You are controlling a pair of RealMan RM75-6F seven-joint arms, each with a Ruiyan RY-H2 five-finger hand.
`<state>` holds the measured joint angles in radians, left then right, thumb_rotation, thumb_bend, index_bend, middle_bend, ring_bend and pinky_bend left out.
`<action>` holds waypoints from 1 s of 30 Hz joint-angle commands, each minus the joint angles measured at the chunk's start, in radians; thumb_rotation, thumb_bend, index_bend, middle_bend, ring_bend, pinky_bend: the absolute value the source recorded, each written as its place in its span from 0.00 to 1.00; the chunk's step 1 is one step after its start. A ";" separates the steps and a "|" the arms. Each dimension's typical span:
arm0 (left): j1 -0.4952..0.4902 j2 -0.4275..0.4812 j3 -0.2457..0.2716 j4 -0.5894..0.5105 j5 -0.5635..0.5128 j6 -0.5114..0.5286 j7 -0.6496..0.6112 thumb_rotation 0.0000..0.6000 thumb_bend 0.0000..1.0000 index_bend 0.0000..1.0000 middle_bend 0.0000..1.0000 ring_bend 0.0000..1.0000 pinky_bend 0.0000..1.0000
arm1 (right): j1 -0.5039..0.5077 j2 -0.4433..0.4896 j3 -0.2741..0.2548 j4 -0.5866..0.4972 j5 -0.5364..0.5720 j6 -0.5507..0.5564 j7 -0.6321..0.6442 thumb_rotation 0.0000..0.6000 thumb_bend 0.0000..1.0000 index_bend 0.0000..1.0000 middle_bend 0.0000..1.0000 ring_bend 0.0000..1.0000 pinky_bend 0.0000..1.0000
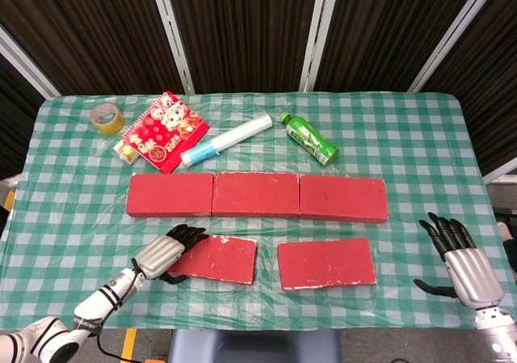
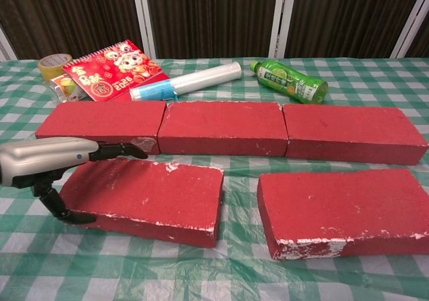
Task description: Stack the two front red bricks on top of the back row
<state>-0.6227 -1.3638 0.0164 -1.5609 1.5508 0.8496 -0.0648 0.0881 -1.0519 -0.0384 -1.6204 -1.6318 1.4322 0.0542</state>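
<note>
Three red bricks form the back row (image 1: pixel 255 194) (image 2: pixel 221 125) across the middle of the checked table. Two more lie in front: the front left brick (image 1: pixel 220 259) (image 2: pixel 161 194) and the front right brick (image 1: pixel 326 262) (image 2: pixel 348 207). My left hand (image 1: pixel 166 254) (image 2: pixel 47 159) grips the left end of the front left brick, with its fingers (image 2: pixel 120 151) laid over the top and its thumb against the near edge. My right hand (image 1: pixel 464 258) hovers open at the table's right front, well clear of the front right brick, and shows only in the head view.
Behind the back row lie a tape roll (image 1: pixel 107 117), a red calendar (image 1: pixel 164 131), a white paper roll (image 1: pixel 226 139) and a green bottle (image 1: pixel 310 138). The table's front edge (image 1: pixel 266 324) runs just below the front bricks.
</note>
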 commanded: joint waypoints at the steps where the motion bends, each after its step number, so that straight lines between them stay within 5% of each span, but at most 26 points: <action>1: -0.011 0.000 0.001 0.005 -0.009 -0.013 0.002 1.00 0.26 0.00 0.00 0.00 0.00 | 0.000 0.002 -0.001 -0.004 0.004 -0.004 -0.002 1.00 0.13 0.00 0.00 0.00 0.00; 21: -0.073 0.023 0.000 0.011 -0.075 -0.089 0.025 1.00 0.26 0.00 0.00 0.01 0.00 | 0.003 0.001 0.001 -0.013 0.018 -0.017 -0.022 1.00 0.13 0.00 0.00 0.00 0.00; 30: -0.073 0.033 0.012 -0.001 -0.104 -0.096 0.040 1.00 0.25 0.00 0.00 0.33 0.39 | 0.001 0.003 0.000 -0.013 0.015 -0.013 -0.017 1.00 0.13 0.00 0.00 0.00 0.00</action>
<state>-0.6995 -1.3336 0.0254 -1.5579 1.4474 0.7457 -0.0278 0.0895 -1.0491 -0.0387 -1.6336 -1.6169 1.4190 0.0369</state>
